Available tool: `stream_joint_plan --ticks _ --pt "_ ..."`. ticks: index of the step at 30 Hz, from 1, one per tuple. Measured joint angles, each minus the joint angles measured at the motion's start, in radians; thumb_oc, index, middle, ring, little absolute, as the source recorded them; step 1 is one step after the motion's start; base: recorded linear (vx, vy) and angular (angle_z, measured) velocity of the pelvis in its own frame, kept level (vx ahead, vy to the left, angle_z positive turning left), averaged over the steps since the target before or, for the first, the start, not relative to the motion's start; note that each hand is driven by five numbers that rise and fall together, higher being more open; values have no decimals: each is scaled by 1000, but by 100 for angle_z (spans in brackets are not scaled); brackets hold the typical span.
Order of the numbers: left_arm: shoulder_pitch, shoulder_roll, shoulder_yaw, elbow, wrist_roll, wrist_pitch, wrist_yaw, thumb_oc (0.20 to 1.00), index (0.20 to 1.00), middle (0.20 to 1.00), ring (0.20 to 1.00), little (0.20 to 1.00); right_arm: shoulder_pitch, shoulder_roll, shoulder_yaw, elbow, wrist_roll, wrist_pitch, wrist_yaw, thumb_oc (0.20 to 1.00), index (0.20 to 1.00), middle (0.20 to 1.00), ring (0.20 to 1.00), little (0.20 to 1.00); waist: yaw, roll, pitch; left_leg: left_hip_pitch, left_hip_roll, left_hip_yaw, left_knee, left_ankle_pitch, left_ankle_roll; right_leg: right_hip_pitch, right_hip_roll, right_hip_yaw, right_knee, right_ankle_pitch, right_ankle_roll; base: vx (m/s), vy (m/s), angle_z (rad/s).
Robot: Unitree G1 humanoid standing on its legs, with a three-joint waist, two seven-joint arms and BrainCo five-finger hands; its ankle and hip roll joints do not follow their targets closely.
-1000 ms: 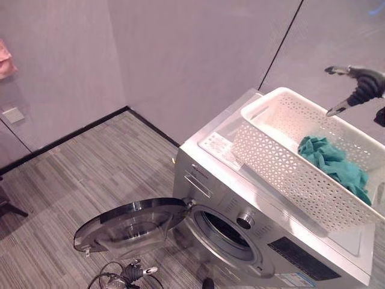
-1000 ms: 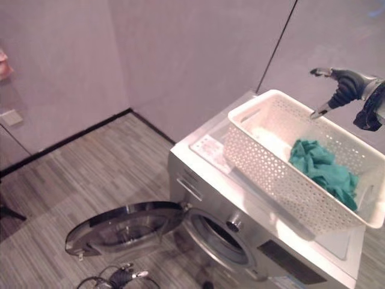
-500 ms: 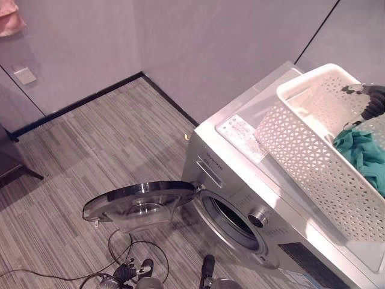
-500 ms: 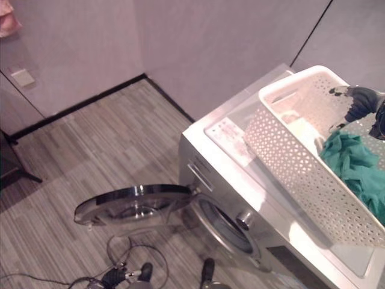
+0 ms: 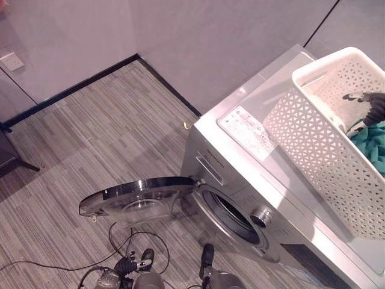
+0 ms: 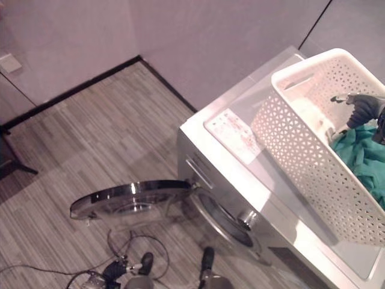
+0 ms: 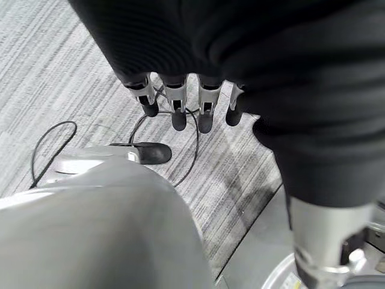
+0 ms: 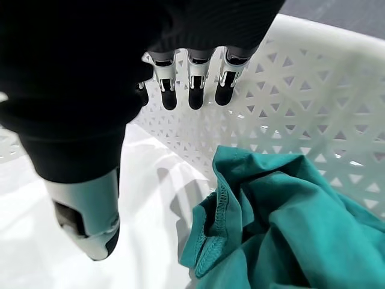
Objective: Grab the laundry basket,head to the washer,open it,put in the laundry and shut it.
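Left eye view, left to right. Washer door [image 5: 137,195] swung fully open, lying low over the floor [image 5: 78,138]; drum opening [image 5: 237,218] exposed on the washer [image 5: 240,162]. Laundry basket [image 5: 319,147] resting on the washer's top, holding the teal laundry [image 5: 372,143] in its far right part.

Left robot hand [image 7: 186,105]: hanging idle above the floor beside the open door, fingers straight and slightly apart, holding nothing.

Right robot hand [image 8: 180,84]: reached inside the basket, just above and beside the cloth, apart from it; fingers extended in a row, thumb [image 8: 90,217] set well off, nothing pinched.

Step in hand, as judged: taking up the laundry for transfer to the drum. Best done by lowering onto the thick folded bulk of the cloth rather than its hemmed edge [image 8: 210,241], then closing fingers and thumb around a deep bunch. Lift to be straight up, clear of the basket rim [image 6: 313,63], to avoid snagging the perforated wall or dragging the basket off the washer.
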Motion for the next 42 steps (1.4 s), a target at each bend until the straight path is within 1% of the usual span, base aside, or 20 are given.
stream_joint_plan --ticks 4,8,10,12,13,16,20,21,22,25,27,29,30,33,35,36,37,38,39,42 --pt "-4 -5 -1 -1 1 0 -6 1000 1000 1000 1000 1000 3 -17 3 2 -1 0 21 1000 1000 1000 1000 1000 -6 -1 0 14 2 7 -3 0 0 7 1 4 0 1 -1 29 8 -4" --pt "-3 -6 -2 -10 1 -1 -16 1000 1000 1000 1000 1000 85 -44 -9 -3 -3 -2 27 1000 1000 1000 1000 1000 -8 -5 2 34 2 9 -14 0 0 22 1 6 0 1 -1 0 0 0" --pt "0 -5 -2 -9 1 -2 -17 1000 1000 1000 1000 1000 134 -61 -16 -9 -3 -2 45 1000 1000 1000 1000 1000 -8 -6 2 34 2 9 -14 0 0 21 1 7 0 1 -1 0 0 0" --pt "4 -3 -1 -7 2 -2 -18 1000 1000 1000 1000 1000 166 -62 -38 -11 -4 -2 51 1000 1000 1000 1000 1000 -13 -6 2 34 2 12 -13 0 0 20 2 10 0 1 -1 1 5 -3" --pt "6 -2 0 1 4 -2 -18 1000 1000 1000 1000 1000 220 -62 -97 -15 -4 -3 59 1000 1000 1000 1000 1000 -14 -6 2 34 4 15 -13 0 1 18 3 13 0 1 -1 2 12 -7" --pt "11 -1 0 11 20 -1 -19 1000 1000 1000 1000 1000 266 -62 -138 -15 -9 -5 61 1000 1000 1000 1000 1000 -15 -5 2 41 3 34 -14 0 0 15 3 31 0 3 -1 6 5 -14" --pt "11 -1 1 9 20 0 -21 1000 1000 1000 1000 1000 335 -63 -186 -24 -42 -5 65 1000 1000 1000 1000 1000 -21 -5 2 50 3 40 -16 0 0 19 3 37 0 3 -1 10 -1 -6" --pt "11 -1 1 7 20 0 -22 1000 1000 1000 1000 1000 379 -63 -225 -34 -43 -4 68 1000 1000 1000 1000 1000 -22 -5 2 51 3 41 -16 0 0 19 4 39 0 3 -1 2 -5 -3" --pt "12 -1 0 6 20 1 -22 1000 1000 1000 1000 1000 399 -63 -235 -39 -43 -4 70 1000 1000 1000 1000 1000 -24 -5 2 51 3 42 -16 0 0 19 4 40 0 3 -1 -21 -13 -5" --pt "14 -1 -4 -10 19 0 -22 1000 1000 1000 1000 1000 461 -63 -255 -42 -45 -2 72 1000 1000 1000 1000 1000 -25 -1 3 51 3 50 -15 0 1 14 5 50 0 5 -1 -51 -15 -8" --pt "13 -1 -11 -18 19 0 -22 1000 1000 1000 1000 1000 499 -60 -316 -47 -46 -3 66 1000 1000 1000 1000 1000 -26 8 9 50 3 57 -14 0 1 10 5 56 0 8 0 -45 -11 -8" --pt "13 -1 -11 -20 18 -1 -22 1000 1000 1000 1000 1000 500 -59 -328 -50 -46 -3 66 1000 1000 1000 1000 1000 -28 16 12 49 4 59 -13 0 1 9 6 57 0 8 0 -64 -8 -3" --pt "18 2 -18 -42 15 -1 -21 1000 1000 1000 1000 1000 528 -45 -357 -48 -49 -3 61 1000 1000 1000 1000 1000 -26 23 17 41 5 58 -10 0 1 2 6 57 0 8 -1 -76 -5 0" --pt "2 8 -50 -67 6 -6 -19 1000 1000 1000 1000 1000 506 -27 -398 -29 -67 -2 58 1000 1000 1000 1000 1000 -30 18 30 5 3 56 5 1 2 -27 4 58 0 22 -2 -33 -5 0" --pt "2 5 -50 -70 6 -7 -18 1000 1000 1000 1000 1000 509 -21 -399 -29 -87 1 59 1000 1000 1000 1000 1000 -27 26 36 4 3 54 6 3 4 -26 5 56 -1 22 -2 -3 -3 2" --pt "1 5 -50 -70 6 -7 -17 1000 1000 1000 1000 1000 506 -14 -403 -24 -93 6 59 1000 1000 1000 1000 1000 -28 16 32 4 4 52 5 3 4 -26 5 55 -1 22 -2 -2 -3 4" --pt "0 5 -50 -70 6 -6 -17 1000 1000 1000 1000 1000 506 -11 -404 -22 -95 6 59 1000 1000 1000 1000 1000 -28 24 39 2 4 52 5 5 6 -27 5 55 -1 22 -2 1 -5 4" --pt "-2 6 -50 -67 6 -6 -16 1000 1000 1000 1000 1000 508 3 -420 -12 -111 7 59 536 536 536 536 536 -28 17 37 0 4 50 5 6 7 -28 4 54 -1 23 -2 6 -2 3" --pt "-3 5 -50 -66 6 -6 -16 1000 1000 1000 1000 1000 508 6 -420 -13 -117 10 59 200 200 200 200 200 -28 19 38 0 4 49 5 7 8 -28 4 54 -1 23 -2 6 -1 4" --pt "-4 3 -51 -67 7 -6 -16 1000 1000 1000 1000 1000 508 12 -443 -10 -121 28 58 200 200 200 200 200 -26 20 39 0 3 44 4 9 10 -26 4 49 -1 23 -2 4 0 5"
